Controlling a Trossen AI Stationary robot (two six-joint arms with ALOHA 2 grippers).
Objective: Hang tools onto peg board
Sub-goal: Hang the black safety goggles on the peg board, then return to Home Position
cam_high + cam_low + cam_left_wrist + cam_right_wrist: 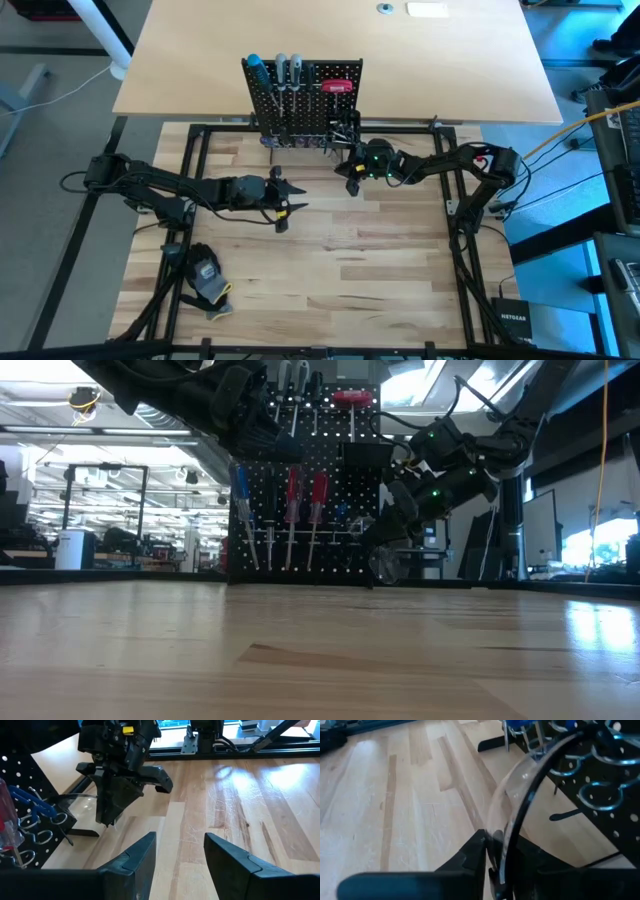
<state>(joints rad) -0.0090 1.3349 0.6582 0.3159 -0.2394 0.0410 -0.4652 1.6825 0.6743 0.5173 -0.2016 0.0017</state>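
The black peg board point(300, 95) stands upright at the table's far edge. Screwdrivers with blue point(240, 485) and red point(292, 495) handles hang on it, and a red T-shaped key point(350, 398) hangs higher up. My right gripper point(350, 183) is low at the foot of the board's right end, shut on a curved clear lens with a black rim point(520, 785), also visible in the left wrist view point(75, 800). My left gripper point(290, 200) hovers open over mid-table, left of the right gripper, with nothing between its fingers point(145, 855). My right gripper pinches one end of the clear lens and its black rim point(502, 847) between its two fingers. The fingers slant down toward the board's foot. The lens curves away from them toward the board's wire hooks point(592, 795). Whether its far end touches anything, I cannot tell.
A black-and-yellow glove point(205, 275) lies near the table's front left. The board's black feet point(490, 742) stick out onto the wood. A large tan tabletop point(420, 60) lies beyond the board. Bare planks point(370, 270) fill the middle and front.
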